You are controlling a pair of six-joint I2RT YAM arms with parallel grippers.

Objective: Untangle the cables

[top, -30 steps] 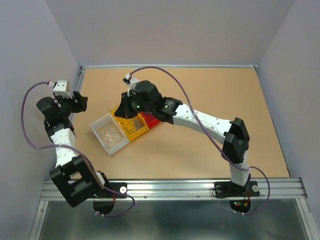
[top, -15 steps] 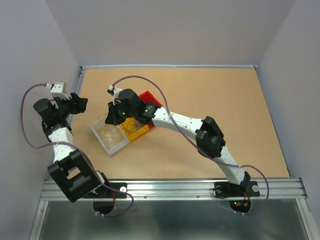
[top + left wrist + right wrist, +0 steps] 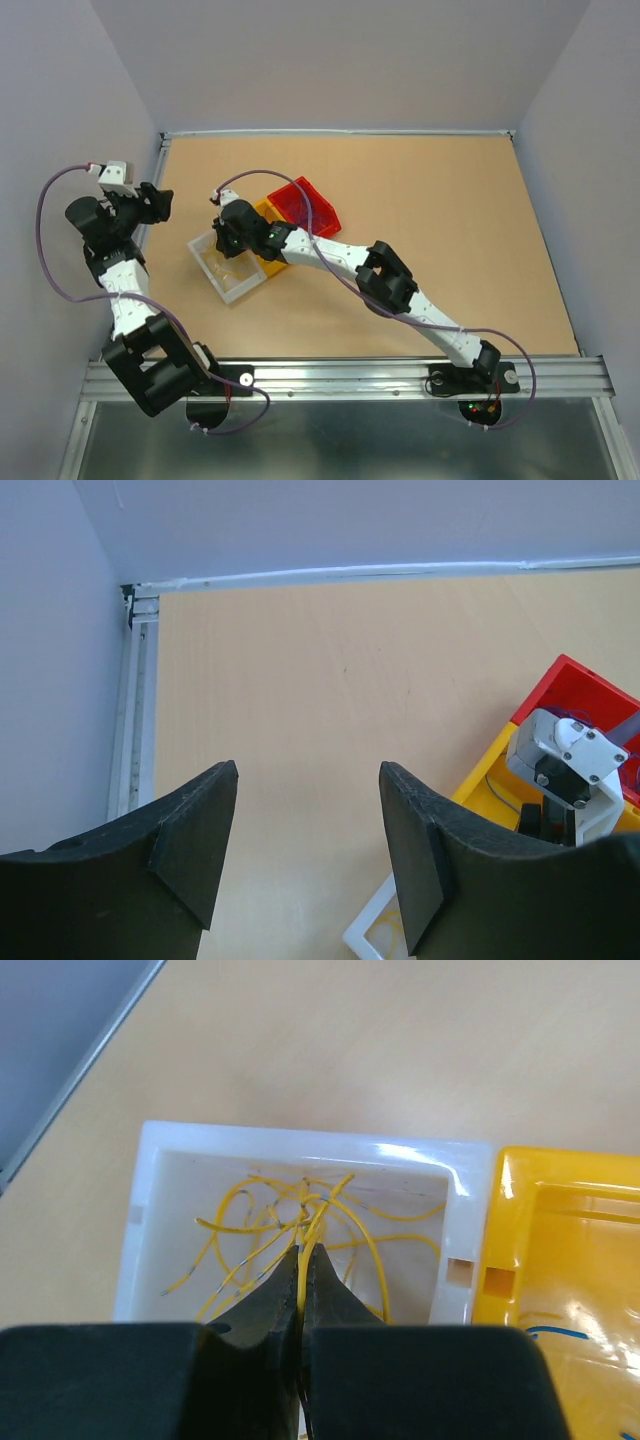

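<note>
Several thin yellow cables lie in a loose tangle inside a white bin. My right gripper hangs over that bin, shut on one yellow cable that rises out from between its fingertips. From above, the right gripper sits over the white bin. A thin blue cable lies in the yellow bin beside it. My left gripper is open and holds nothing, raised over bare table near the left wall.
A red bin stands behind the yellow bin, which touches the white one. The left wrist view catches the red bin, the yellow bin and the right wrist's white camera block. Walls close the table's left and far sides.
My right arm has swung left, from over the yellow bin to over the white bin, uncovering the red bin. The left arm has barely moved.
</note>
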